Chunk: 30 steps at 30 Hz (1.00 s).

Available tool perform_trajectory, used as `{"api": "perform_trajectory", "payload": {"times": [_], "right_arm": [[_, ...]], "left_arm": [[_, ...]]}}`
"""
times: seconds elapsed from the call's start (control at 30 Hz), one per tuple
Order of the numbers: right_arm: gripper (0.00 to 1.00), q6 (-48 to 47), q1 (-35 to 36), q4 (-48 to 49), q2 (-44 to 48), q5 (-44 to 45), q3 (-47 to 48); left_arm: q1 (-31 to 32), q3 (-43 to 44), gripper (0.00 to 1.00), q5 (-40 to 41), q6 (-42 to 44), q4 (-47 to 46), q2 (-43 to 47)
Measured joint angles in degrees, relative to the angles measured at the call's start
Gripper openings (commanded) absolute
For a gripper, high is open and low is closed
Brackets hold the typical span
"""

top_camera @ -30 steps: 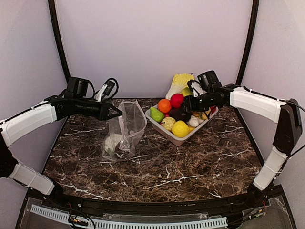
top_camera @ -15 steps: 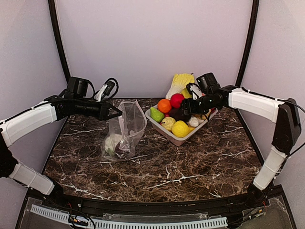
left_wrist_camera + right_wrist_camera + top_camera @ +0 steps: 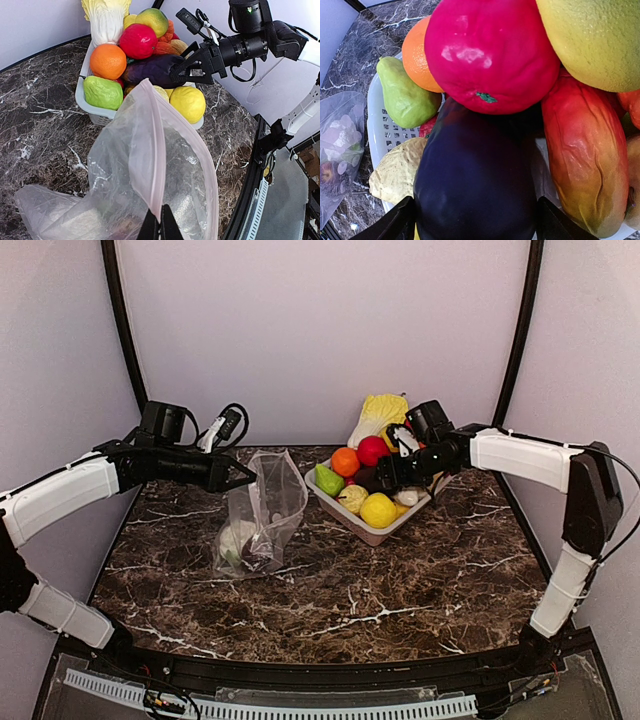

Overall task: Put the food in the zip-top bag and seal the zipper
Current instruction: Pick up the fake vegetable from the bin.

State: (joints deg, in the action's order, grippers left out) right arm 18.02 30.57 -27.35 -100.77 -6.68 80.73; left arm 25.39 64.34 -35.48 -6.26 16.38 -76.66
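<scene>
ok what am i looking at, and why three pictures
Two robot arms are bolted to a marble table. The wide picture is from a fixed camera above and behind them; the other two are from a camera on each wrist, showing that arm's own claw. On the table are a clear dotted bag and a pale tray heaped with toy produce. The left claw is pinched shut on the bag's pink edge, holding it up; a cauliflower lies inside. The right claw is open, straddling a dark purple eggplant in the tray.
</scene>
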Motion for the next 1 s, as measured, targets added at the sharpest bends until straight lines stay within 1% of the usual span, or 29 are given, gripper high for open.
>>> {"api": "perform_trajectory", "payload": {"times": [0.2, 0.37, 0.77, 1.0], "right_arm": [[0.69, -0.17, 0.00, -0.07, -0.04, 0.00, 0.04], [0.66, -0.15, 0.00, -0.07, -0.04, 0.00, 0.04], [0.65, 0.04, 0.02, -2.82, 0.48, -0.72, 1.01], [0.65, -0.52, 0.20, -6.12, 4.39, -1.42, 0.85]], "left_arm": [[0.00, 0.00, 0.01, 0.00, 0.00, -0.02, 0.00], [0.00, 0.00, 0.01, 0.00, 0.00, 0.00, 0.00], [0.00, 0.00, 0.01, 0.57, 0.52, 0.15, 0.11], [0.00, 0.00, 0.01, -0.68, -0.11, -0.02, 0.55]]}}
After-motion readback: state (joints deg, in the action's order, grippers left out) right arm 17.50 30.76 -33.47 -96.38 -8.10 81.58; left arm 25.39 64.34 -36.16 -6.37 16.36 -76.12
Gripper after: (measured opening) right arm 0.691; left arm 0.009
